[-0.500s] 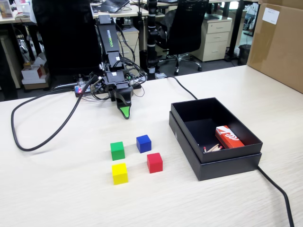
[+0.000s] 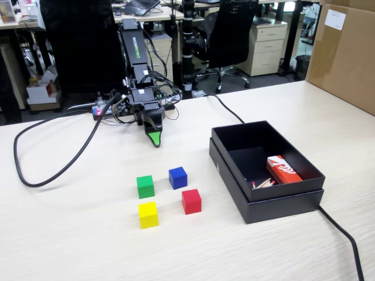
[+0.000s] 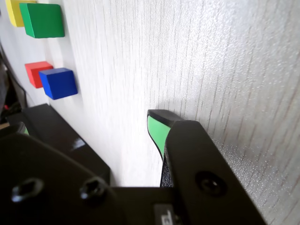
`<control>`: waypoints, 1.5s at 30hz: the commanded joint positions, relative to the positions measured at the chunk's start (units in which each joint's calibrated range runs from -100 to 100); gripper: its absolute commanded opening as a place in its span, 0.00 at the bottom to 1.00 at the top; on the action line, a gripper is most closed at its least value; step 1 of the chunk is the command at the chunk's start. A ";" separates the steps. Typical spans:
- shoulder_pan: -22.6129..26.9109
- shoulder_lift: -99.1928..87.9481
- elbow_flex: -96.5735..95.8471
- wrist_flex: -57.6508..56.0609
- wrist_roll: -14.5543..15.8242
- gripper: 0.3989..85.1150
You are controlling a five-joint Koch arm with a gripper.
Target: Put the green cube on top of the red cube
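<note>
The green cube [image 2: 145,186] sits on the table beside the blue cube [image 2: 177,177]. The red cube [image 2: 191,201] sits in front of the blue one, and a yellow cube [image 2: 147,214] in front of the green one. All are apart. My gripper [image 2: 154,139] points down at the table behind the cubes, well clear of them and holding nothing. Only one green-faced fingertip [image 3: 157,133] shows, so I cannot tell whether the jaws are open. The wrist view shows the green cube [image 3: 43,20] at the top left and the red cube [image 3: 35,73] partly behind the blue cube [image 3: 58,83].
An open black box [image 2: 275,202] stands to the right of the cubes and holds a red-and-white carton [image 2: 283,170]. A black cable [image 2: 53,170] loops over the table's left side. Another cable [image 2: 345,240] runs from the box to the front edge. A cardboard panel [image 2: 345,52] stands at the far right.
</note>
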 commanded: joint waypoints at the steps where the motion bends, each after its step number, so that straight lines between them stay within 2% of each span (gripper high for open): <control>1: 0.00 0.06 -1.03 -0.71 -0.10 0.58; 45: 0.00 0.06 -0.94 -0.71 -0.10 0.58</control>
